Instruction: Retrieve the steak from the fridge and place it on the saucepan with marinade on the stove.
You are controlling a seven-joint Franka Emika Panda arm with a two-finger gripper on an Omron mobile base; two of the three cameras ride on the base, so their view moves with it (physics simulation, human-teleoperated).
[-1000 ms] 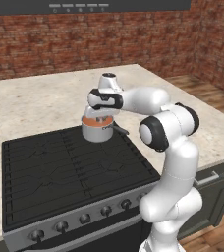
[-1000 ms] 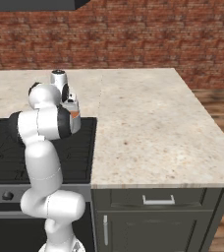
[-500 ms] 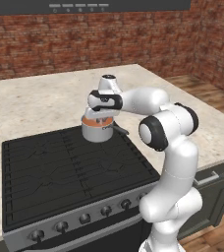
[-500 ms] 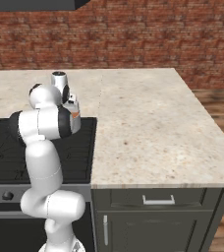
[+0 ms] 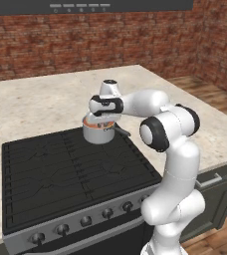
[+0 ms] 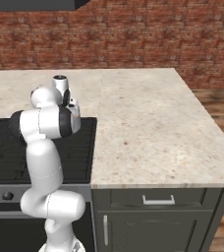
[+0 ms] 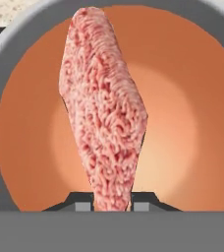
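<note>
**Steak held edge-on over the marinade**

In the hand view the gripper has its two dark finger tips closed narrowly on the near end of the steak, one tip on each side of the meat. From that pinch the steak reaches away from the fingers, seen along its thin edge, so it reads as a long, tapered slab rather than a flat disc. Its surface is pinkish-red, mottled with pale, crumbly-looking grain, widest around the middle and rounded at the far tip.

Just beyond the steak lies the marinade, a smooth orange-red pool, lighter toward its centre and darker near the edge. It is ringed by the grey steel wall of the saucepan. Whether the far tip of the steak touches the liquid or hangs just above it cannot be told.

In the left base view the hand points straight down over the saucepan, which stands at the back right of the stove, its dark handle pointing right toward the arm. A sliver of the orange-red marinade shows at the rim beneath the hand. Pale stone counter lies behind the stove, and a brick wall rises beyond it.
</note>
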